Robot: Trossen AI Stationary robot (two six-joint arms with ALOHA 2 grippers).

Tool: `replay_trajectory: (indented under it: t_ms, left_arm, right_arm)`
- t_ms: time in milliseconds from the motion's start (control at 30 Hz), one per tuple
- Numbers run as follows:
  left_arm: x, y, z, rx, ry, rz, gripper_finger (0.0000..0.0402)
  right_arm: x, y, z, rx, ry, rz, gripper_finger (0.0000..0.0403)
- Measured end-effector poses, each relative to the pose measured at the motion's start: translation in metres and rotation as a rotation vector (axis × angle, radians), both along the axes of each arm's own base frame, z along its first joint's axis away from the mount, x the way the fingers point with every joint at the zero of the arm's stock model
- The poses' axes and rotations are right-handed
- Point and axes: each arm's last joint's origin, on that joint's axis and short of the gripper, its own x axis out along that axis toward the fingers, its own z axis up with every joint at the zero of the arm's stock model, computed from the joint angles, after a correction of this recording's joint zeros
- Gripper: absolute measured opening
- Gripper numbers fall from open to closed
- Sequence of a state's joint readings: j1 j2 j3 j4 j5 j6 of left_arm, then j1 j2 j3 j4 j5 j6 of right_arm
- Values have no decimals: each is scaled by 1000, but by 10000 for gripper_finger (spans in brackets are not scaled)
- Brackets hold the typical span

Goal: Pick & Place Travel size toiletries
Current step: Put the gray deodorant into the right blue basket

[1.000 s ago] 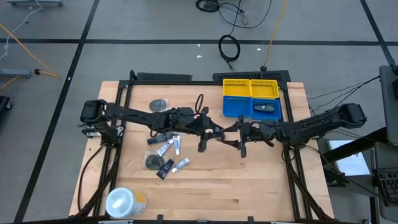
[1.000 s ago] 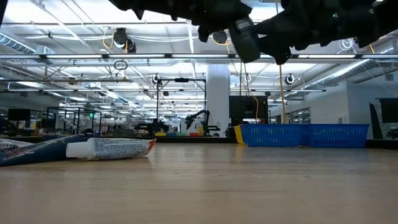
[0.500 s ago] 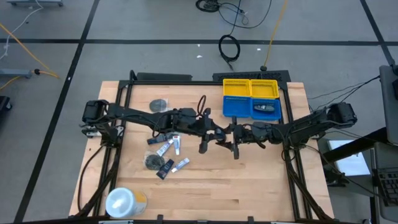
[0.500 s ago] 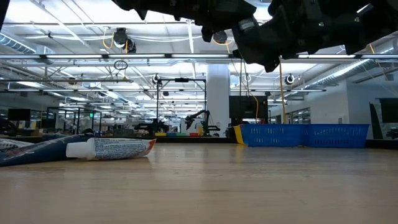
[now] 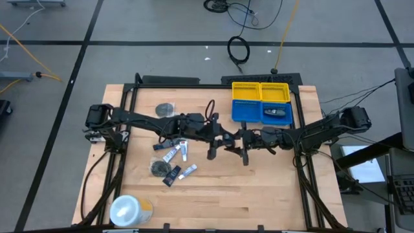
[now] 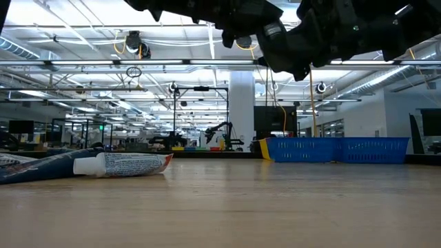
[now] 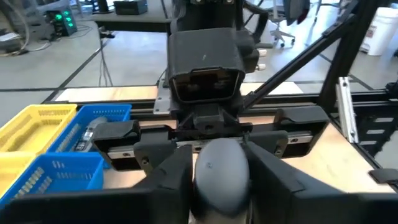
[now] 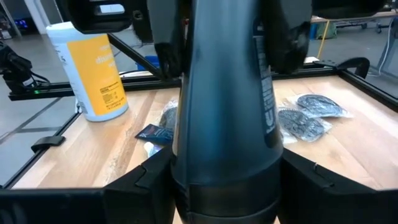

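Between both pincers, dark tube (image 8: pixel 224 99) midair.

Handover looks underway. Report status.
Left gripper and right gripper meet mid-table, raised. Left opening, right closed on the dark tube. Nothing seen between it and the blue basket.

1. A wooden counter (image 6: pixel 227 207) fills the lower half of the view, its grain running across.
2. At the left, a white tube (image 6: pixel 124 164) lies on its side on the counter, its cap pointing left.
3. A dark navy tube (image 6: pixel 34 169) lies just beside it, nearer the left edge.
4. A blue basket (image 6: pixel 337 149) sits at the counter's far edge, right of centre.
5. Dark arm parts (image 6: pixel 275 27) hang along the top, well above the counter.
6. Behind is a large, brightly lit room with a white column (image 6: pixel 242 110).
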State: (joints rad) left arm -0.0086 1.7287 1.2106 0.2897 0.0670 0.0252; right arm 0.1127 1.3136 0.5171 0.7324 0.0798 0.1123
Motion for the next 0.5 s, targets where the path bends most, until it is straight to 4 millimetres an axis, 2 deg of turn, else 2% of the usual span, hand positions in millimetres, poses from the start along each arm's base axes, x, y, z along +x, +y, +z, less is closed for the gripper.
replay_trajectory:
  t_ms: [100,233,367,500]
  left_arm:
    - [0,1,0,5,4,37,209]
    - [0,2,0,7,4,49,276]
    - [0,3,0,3,3,54,316]
    - [-3,4,3,4,10,56,331]
  right_arm:
    - [0,0,-1,1,5,-3,190]
    - [0,0,-1,-1,6,3,190]
    - [-1,0,0,-4,12,6,190]
    - [-6,-1,4,-8,26,0,190]
